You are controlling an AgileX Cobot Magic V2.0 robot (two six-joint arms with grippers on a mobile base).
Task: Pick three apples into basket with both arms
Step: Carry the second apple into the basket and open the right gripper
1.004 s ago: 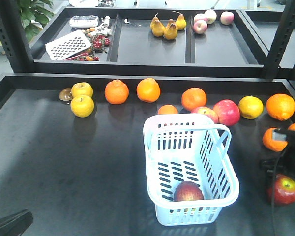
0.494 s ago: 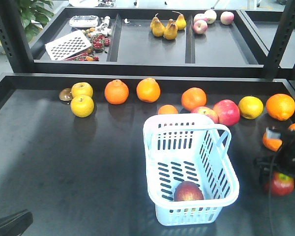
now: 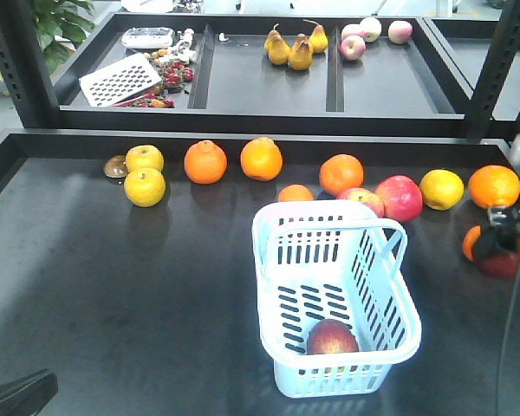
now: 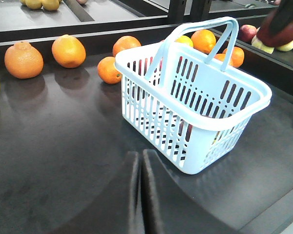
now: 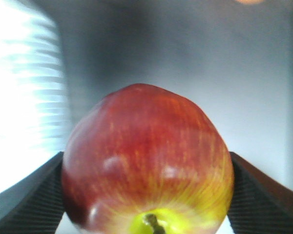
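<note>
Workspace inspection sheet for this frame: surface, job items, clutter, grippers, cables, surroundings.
Surface: dark table, nothing spilled.
Job's things: basket upright; one apple inside; second apple in right gripper.
Clutter: oranges, yellow fruits, two red apples behind basket.
Grippers: left gripper shut, empty; right gripper shut on second apple.
Cables: thin cable hanging by right arm.
Surroundings: rear shelf with pears, grater; plant.

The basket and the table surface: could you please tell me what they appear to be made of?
Basket: likely pale blue moulded plastic, semi-gloss, judging by its uniform colour and slotted walls. Table surface: dark, smooth, satin sheet; soft fruit reflections show, but metal or laminate is unclear.
</note>
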